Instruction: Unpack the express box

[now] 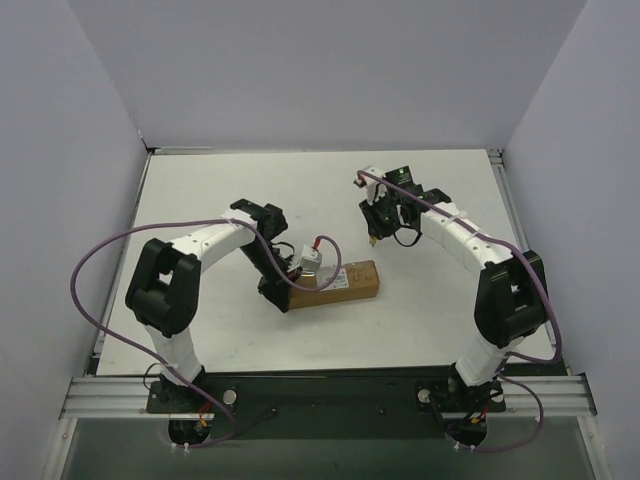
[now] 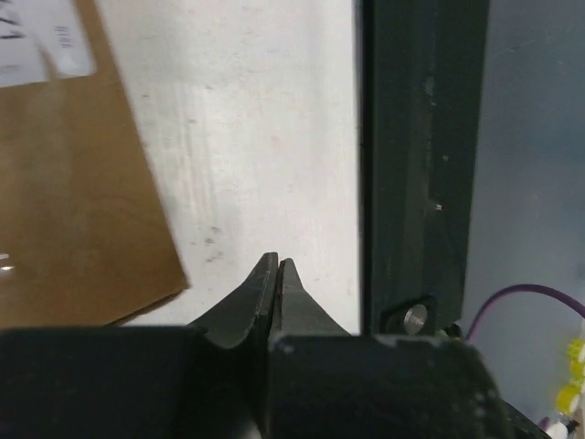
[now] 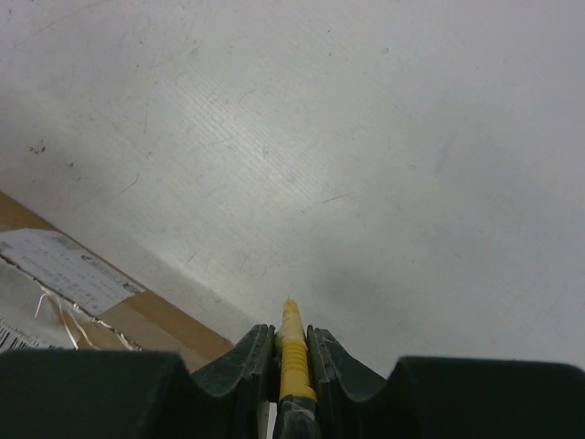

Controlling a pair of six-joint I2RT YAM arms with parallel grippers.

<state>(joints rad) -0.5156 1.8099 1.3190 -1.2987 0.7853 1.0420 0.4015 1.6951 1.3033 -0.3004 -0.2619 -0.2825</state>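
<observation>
The express box (image 1: pixel 340 280) lies flat on the white table, brown card with a white label and tape on top. My left gripper (image 1: pixel 282 300) sits at the box's left end. In the left wrist view its fingers (image 2: pixel 277 267) are pressed together with nothing between them, and the box (image 2: pixel 73 183) lies beside them to the left. My right gripper (image 1: pixel 374 238) hovers behind the box, shut on a yellow utility knife (image 3: pixel 292 347) whose tip pokes out past the pads. The labelled box (image 3: pixel 64 274) shows at the right wrist view's lower left.
A dark metal rail (image 2: pixel 411 155) runs along the table's near edge, close to the left fingers. White walls enclose the table on the left, back and right. A purple cable (image 1: pixel 100 260) loops off the left arm.
</observation>
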